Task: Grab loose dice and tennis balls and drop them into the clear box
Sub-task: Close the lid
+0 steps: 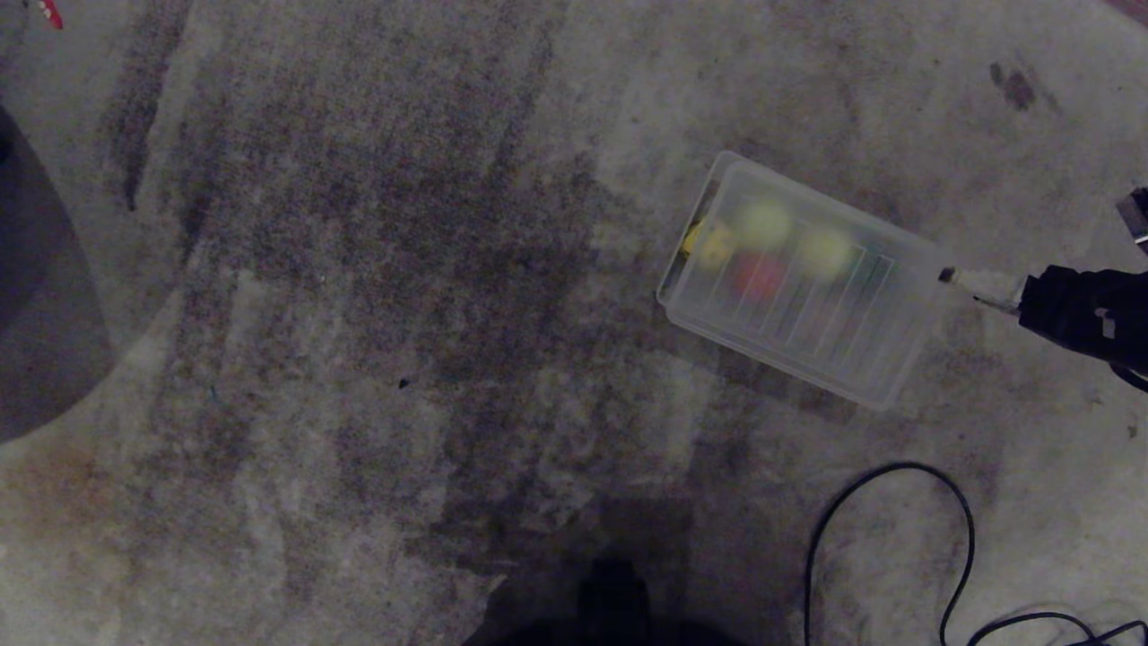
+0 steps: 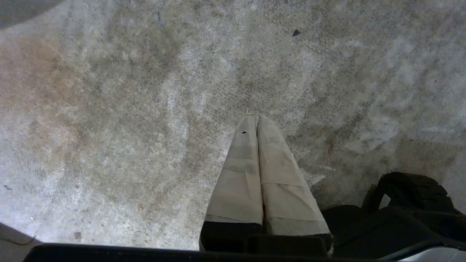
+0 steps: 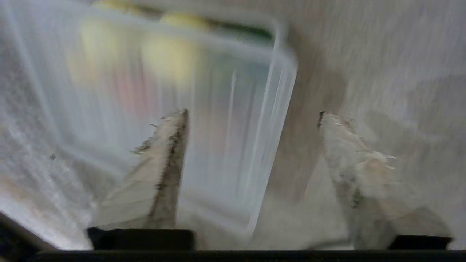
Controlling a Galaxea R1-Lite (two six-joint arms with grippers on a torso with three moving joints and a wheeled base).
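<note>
Right claw (image 3: 251,120) is spread wide and empty at the end of the clear box (image 1: 883,372), which sits on the floor holding two tennis balls (image 1: 764,224) and some dice (image 1: 758,274). I'd lift clear without bumping the wall. Left claw (image 2: 253,120) parked, pinched together.

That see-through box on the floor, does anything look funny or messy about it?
The clear box sits crooked on the stained floor, but nothing has spilled: two tennis balls and some dice lie inside. The right hand is open at its end.
</note>
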